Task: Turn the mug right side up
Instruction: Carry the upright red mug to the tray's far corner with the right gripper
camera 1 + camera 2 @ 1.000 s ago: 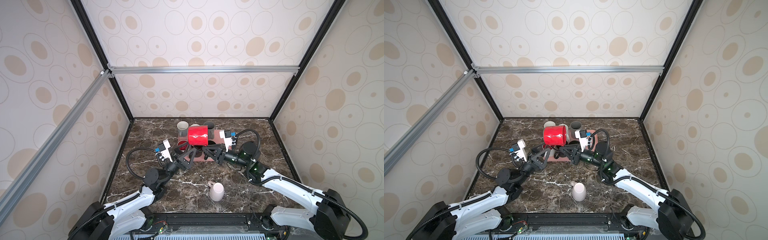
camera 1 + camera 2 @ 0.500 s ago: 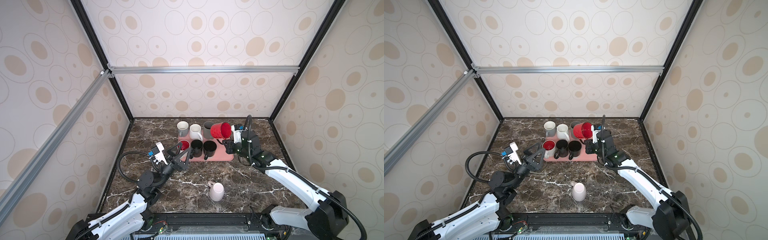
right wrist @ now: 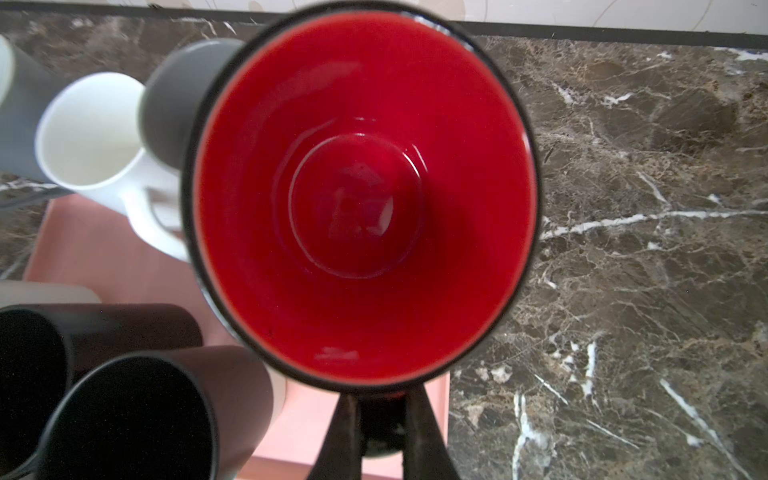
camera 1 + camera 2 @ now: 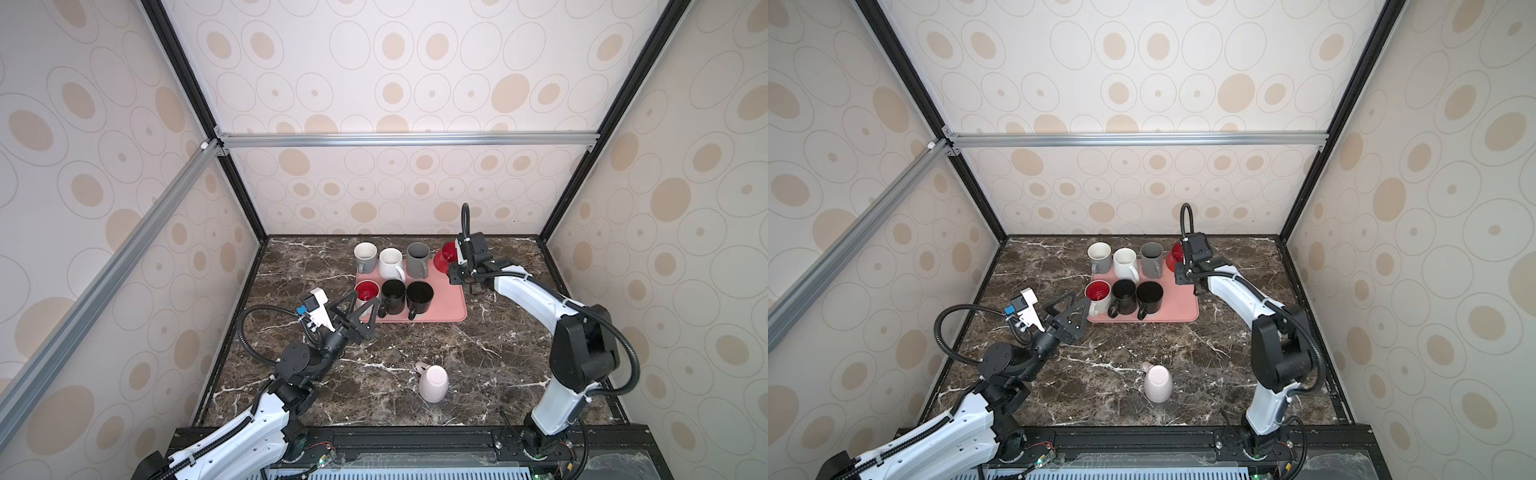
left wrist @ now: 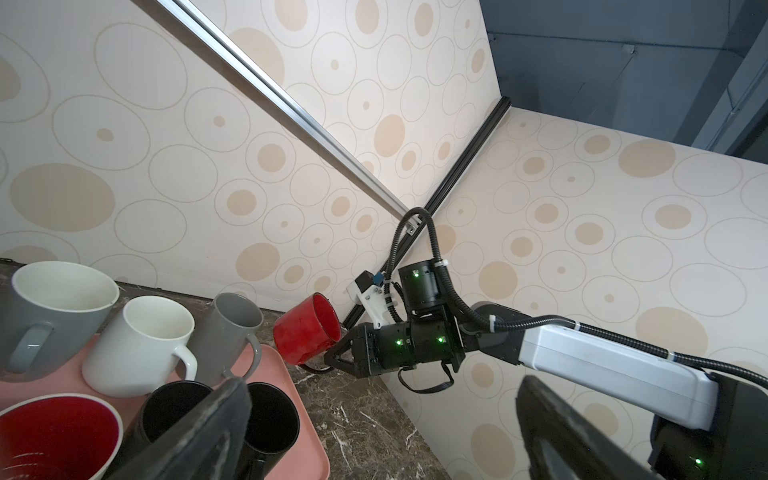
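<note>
Red mug [image 3: 361,199], glossy inside — dark rim, tilted

Cream walls [image 4: 415,83] with beige ovals, brown white-veined marble tabletop [image 4: 498,353], pink tray [image 4: 451,307], red mug [image 4: 444,255], pale pink mug [image 4: 433,383]

Red mug [image 4: 445,254]: glossy red inside and outside, dark rim, dark handle. Held by handle in right gripper [image 3: 380,419], which is clamped tight on it. Tilted, mouth mostly upward. Held above far right corner of pink tray [image 4: 451,309], just beside grey mug [image 4: 417,259].

Pale pink mug [image 4: 433,382]: stands mouth down on marble table [image 4: 498,353], near middle, handle toward far left.
</note>
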